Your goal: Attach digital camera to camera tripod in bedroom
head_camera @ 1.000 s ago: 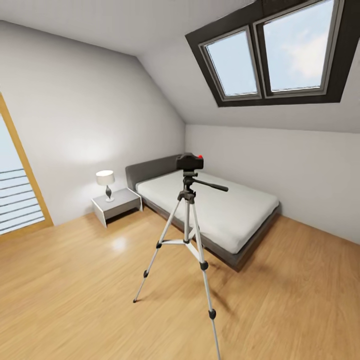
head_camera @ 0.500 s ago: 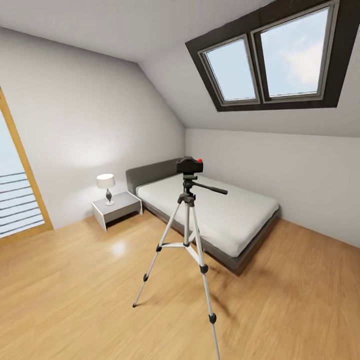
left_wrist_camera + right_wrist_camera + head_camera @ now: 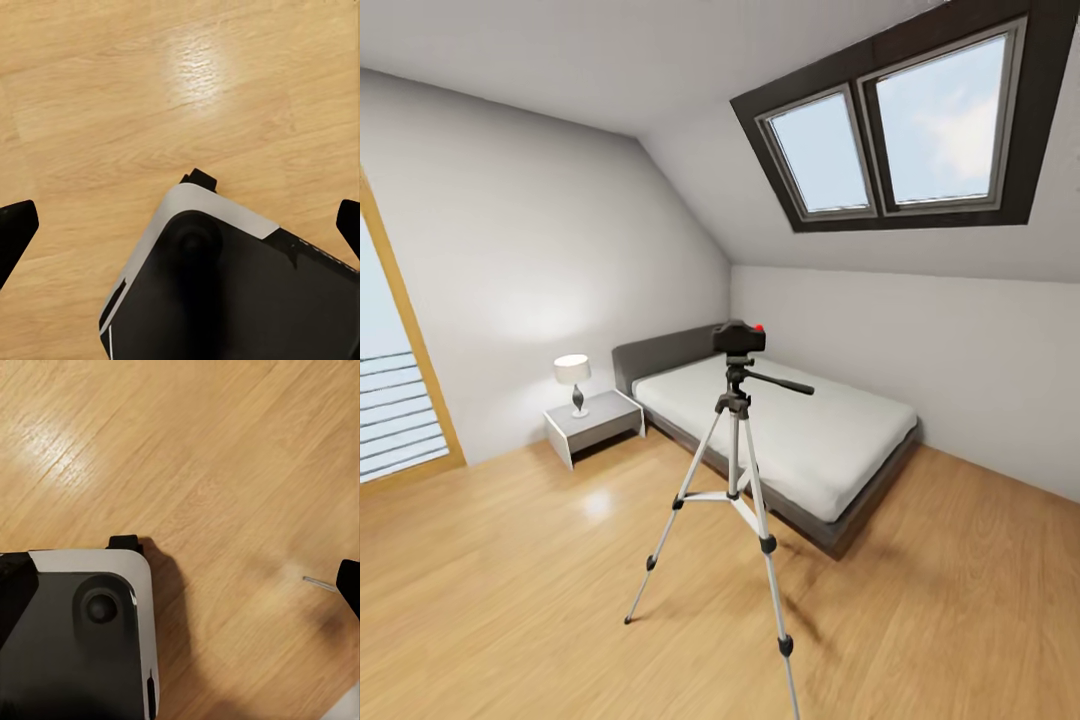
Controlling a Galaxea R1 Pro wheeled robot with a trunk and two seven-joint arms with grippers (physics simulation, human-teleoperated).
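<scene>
- Tilting up was the only change I saw: over the last second the whole head view tilted up, the camera tripod (image 3: 734,478) sat a little lower in the picture at about the same size, and nothing in the room itself had shifted.
- My left gripper (image 3: 180,225) hung over the wood floor (image 3: 112,90) above the robot's own base (image 3: 225,292), fingertips (image 3: 16,225) spread wide with nothing between them.
- My right gripper (image 3: 180,585) was the same: jaws far apart, empty, pointing down at the floor beside the base.
- I saw the digital camera (image 3: 739,338) sitting on top of the tripod head, well ahead of both grippers, between me and the bed (image 3: 790,420).
- I judged the camera rigid, light and fairly fragile; I would grip the chunky body by its sides, clear of the lens.
- I reckoned the tripod top-heavy and easy to tip, so best held at the centre column.
- I saw no containers, just a nightstand (image 3: 593,421) carrying a lamp (image 3: 572,378).
</scene>
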